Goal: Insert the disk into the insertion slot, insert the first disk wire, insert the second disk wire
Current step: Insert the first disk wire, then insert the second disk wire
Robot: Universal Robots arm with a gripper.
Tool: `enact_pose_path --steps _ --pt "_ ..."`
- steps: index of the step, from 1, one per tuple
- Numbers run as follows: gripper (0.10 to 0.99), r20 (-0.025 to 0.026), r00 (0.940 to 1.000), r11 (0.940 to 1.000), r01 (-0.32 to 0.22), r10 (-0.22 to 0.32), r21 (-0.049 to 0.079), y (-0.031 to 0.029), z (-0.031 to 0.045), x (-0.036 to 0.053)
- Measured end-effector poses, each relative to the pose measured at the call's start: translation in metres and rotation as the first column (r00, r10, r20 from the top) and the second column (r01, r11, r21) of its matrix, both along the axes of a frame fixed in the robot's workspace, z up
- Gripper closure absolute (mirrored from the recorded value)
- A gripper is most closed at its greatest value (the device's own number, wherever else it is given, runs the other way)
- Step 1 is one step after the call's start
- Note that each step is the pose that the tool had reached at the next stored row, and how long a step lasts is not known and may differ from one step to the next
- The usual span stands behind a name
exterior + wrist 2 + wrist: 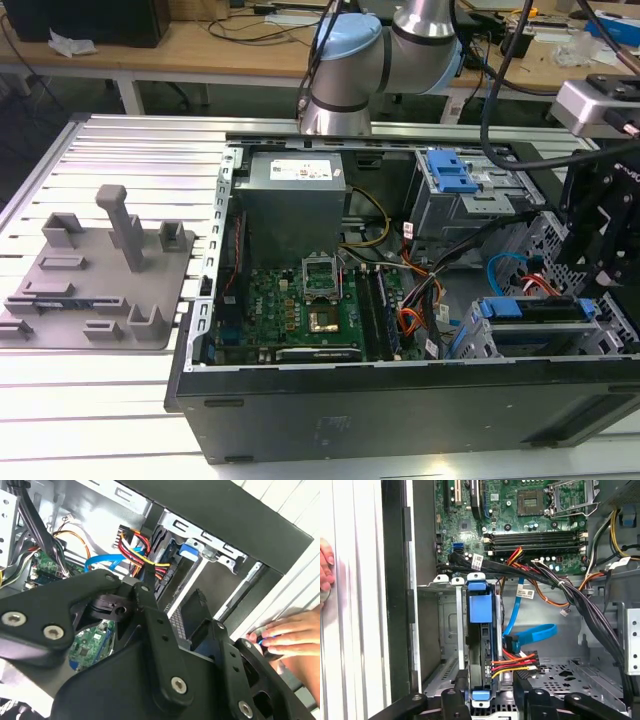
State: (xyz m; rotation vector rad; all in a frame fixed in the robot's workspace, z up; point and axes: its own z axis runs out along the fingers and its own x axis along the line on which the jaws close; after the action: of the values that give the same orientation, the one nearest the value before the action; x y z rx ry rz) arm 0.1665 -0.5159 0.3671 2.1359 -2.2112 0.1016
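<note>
The disk (480, 630), silver in a bright blue carrier, stands edge-on inside the insertion slot (445, 625), a grey perforated cage at the case's front corner. In the exterior view the disk (535, 308) lies in the slot (478, 338) at the exterior view's right. A red, yellow and black wire bundle (515, 662) reaches the disk's edge. A blue flat wire (532, 635) ends right beside it; I cannot tell whether it is plugged in. My gripper (492, 700) hangs just above the disk, open, with one finger on either side of its end. In the exterior view my gripper (592, 275) is over that corner.
A blue-latched grey box (450, 180) sits behind the slot. The motherboard (310, 300) and power supply (295, 190) lie further in the case. Black cable bundles (580, 600) cross beside the slot. A person's hand (290, 635) rests outside the case wall. A grey fixture plate (95, 270) lies on the table.
</note>
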Motion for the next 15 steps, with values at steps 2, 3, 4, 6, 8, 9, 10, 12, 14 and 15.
enact_pose_path --steps 2,3,4,6,8,9,10,12,14,15 --pt "0.600 0.0000 1.0000 1.0000 0.000 0.000 0.000 0.0000 0.0001 0.0000" --pt "0.600 0.0000 1.0000 1.0000 0.000 0.000 -0.001 0.0000 0.0001 0.0000" --pt "0.600 0.0000 1.0000 1.0000 0.000 0.000 -0.001 -0.0001 0.0002 0.0000" --pt "0.600 0.0000 1.0000 1.0000 0.000 0.000 -0.001 0.0000 0.0001 0.0000" --pt "0.600 0.0000 1.0000 1.0000 0.000 0.000 -0.002 0.0000 0.0001 0.0000" --pt "0.600 0.0000 1.0000 1.0000 0.000 0.000 -0.003 0.0000 0.0001 0.0000" --pt "0.600 0.0000 1.0000 1.0000 0.000 0.000 -0.003 0.0000 0.0001 0.0000" --pt "0.600 0.0000 1.0000 1.0000 0.000 0.000 -0.003 0.0000 0.0001 0.0000" --pt "0.600 0.0000 1.0000 1.0000 0.000 0.000 -0.003 0.0000 0.0001 0.0000" --pt "0.600 0.0000 1.0000 1.0000 0.000 0.000 -0.003 0.0000 0.0001 0.0000"
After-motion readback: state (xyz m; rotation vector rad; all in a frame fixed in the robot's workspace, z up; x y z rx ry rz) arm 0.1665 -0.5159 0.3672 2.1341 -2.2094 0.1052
